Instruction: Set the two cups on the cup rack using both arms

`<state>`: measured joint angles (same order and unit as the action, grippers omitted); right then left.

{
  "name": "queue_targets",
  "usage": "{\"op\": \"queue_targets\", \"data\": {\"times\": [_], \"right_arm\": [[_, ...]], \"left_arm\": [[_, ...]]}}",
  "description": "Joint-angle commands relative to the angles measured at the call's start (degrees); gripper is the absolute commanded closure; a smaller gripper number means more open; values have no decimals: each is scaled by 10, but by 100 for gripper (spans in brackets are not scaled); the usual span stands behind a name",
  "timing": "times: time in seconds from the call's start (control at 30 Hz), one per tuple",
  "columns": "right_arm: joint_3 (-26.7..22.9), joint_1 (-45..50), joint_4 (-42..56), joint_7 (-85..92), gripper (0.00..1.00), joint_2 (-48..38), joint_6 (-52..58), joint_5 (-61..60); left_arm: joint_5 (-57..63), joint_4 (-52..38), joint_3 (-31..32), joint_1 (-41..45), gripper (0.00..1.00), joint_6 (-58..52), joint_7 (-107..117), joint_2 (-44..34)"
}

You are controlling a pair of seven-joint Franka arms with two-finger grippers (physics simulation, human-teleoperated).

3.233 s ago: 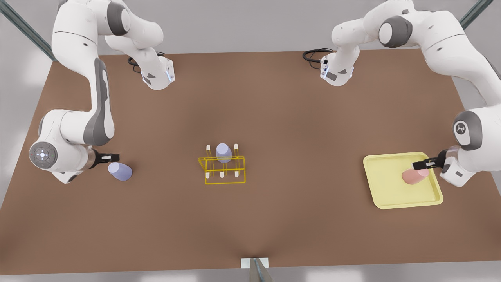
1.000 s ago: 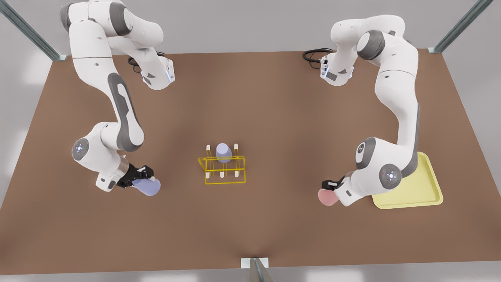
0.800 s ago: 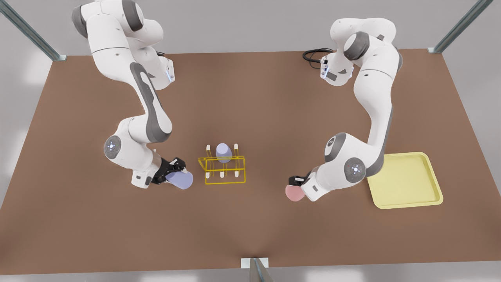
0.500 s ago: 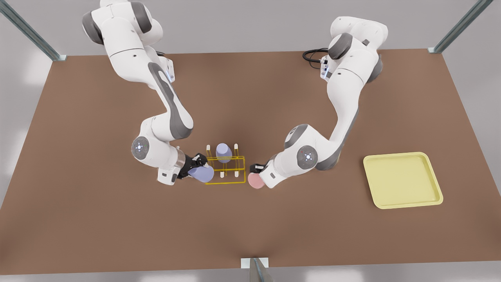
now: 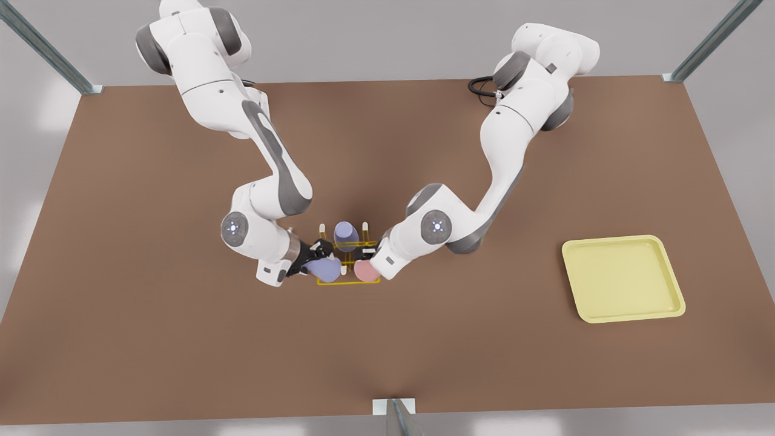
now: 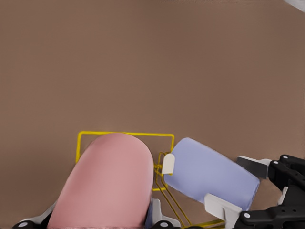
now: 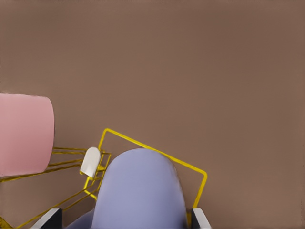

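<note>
Pink cup (image 5: 366, 270) clamped by left gripper (image 6: 100, 222), over cup rack (image 5: 349, 282) at the front view's right end. Lavender cup (image 5: 323, 270) clamped by right gripper (image 7: 124, 222), tilted over the opposite end.

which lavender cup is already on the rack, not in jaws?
The rear lavender cup, free on a back peg of the rack. The other lavender cup is in the right gripper, beside the pink cup.

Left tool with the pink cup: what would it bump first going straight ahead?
Probably the cup rack, its yellow wire just beyond the pink cup in the left tool; depth is unclear.
</note>
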<state>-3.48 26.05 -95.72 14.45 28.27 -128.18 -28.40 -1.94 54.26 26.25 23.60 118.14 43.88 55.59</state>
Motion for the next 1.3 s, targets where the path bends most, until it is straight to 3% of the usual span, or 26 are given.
{"op": "queue_targets", "data": {"times": [0.0, 0.13, 0.17, 0.23, 0.3, 0.37, 0.4, 0.43, 0.47, 0.53, 0.6, 0.67, 0.73, 0.83, 1.27], "right_arm": [[0, -2, 10, -42, 0, -1, 4, -1], [-7, -3, 86, -68, 0, -1, 95, 4], [-9, -5, 107, -83, 0, -1, 117, 5], [-28, -5, 127, -86, 0, 0, 144, 26], [-54, -7, 164, -86, 0, 13, 193, 84], [-77, -7, 176, -87, 0, 13, 227, 202], [-100, -9, 175, -83, 0, 12, 239, 244], [-117, -20, 176, -89, 0, 7, 252, 245], [-150, -21, 182, -95, 0, -13, 281, 244], [-202, -16, 250, -158, 0, -30, 423, 260], [-193, -23, 260, -186, 0, -77, 454, 279], [-71, -120, 196, -186, 0, -161, 455, 308], [-34, -144, 146, -187, 0, -197, 439, 324], [-31, -145, 102, -188, 0, -226, 413, 323], [-30, -145, 101, -200, 0, -225, 413, 327]], "left_arm": [[0, 0, 0, 0, 0, 16, 105, 0], [1, 0, -1, 0, 0, 9, 107, -5], [4, -1, -4, -17, 0, -56, 105, -10], [71, -4, -7, -141, 0, -345, 20, -131], [126, -4, -7, -244, 0, -485, -218, -191], [126, 0, -2, -323, 0, -520, -347, -215], [133, 85, -39, -310, 0, -486, -380, -284], [60, 327, -167, -247, 0, -319, -420, -453], [45, 354, -170, -247, 0, -318, -421, -470], [42, 342, -168, -252, 0, -337, -421, -454], [42, 342, -168, -257, 0, -338, -420, -450], [43, 342, -167, -252, 0, -337, -418, -450], [44, 342, -153, -254, 0, -340, -409, -451], [45, 342, -152, -253, 0, -340, -400, -452], [45, 342, -153, -253, 0, -347, -400, -451]]}}
